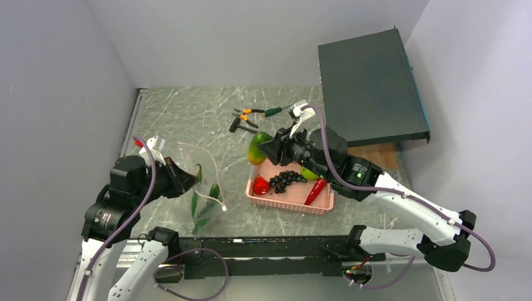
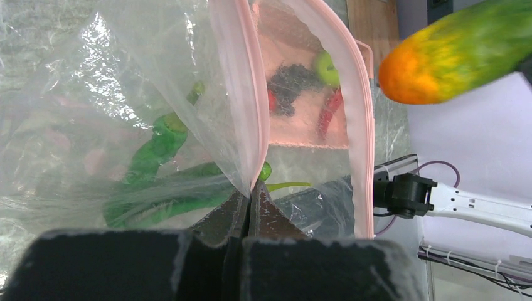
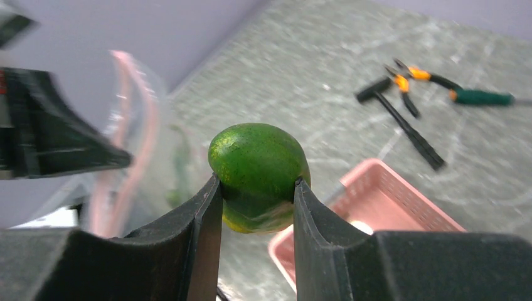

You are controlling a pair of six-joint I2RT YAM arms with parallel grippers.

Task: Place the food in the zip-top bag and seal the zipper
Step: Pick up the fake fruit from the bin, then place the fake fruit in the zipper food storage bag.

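The clear zip-top bag [image 1: 202, 182] stands open at the left, and my left gripper [image 2: 251, 195] is shut on its pale pink zipper [image 2: 248, 106] edge. Long green peppers [image 2: 157, 182] lie inside the bag. My right gripper [image 3: 258, 188] is shut on the green-orange mango [image 3: 258, 169], held in the air above the basket's far left corner. In the top view the mango [image 1: 257, 148] hangs just over that corner of the basket. The grape bunch [image 1: 287, 179], a small red fruit [image 1: 260, 185], a red chilli [image 1: 315, 190] and a green apple [image 1: 308, 174] lie in the pink basket [image 1: 295, 204].
Orange-handled pliers [image 1: 249, 115], a green-handled tool [image 1: 276, 111] and a small black hammer [image 1: 241, 125] lie on the marble table behind the basket. A dark flat box [image 1: 370, 88] leans at the back right. Grey walls close in the left and back.
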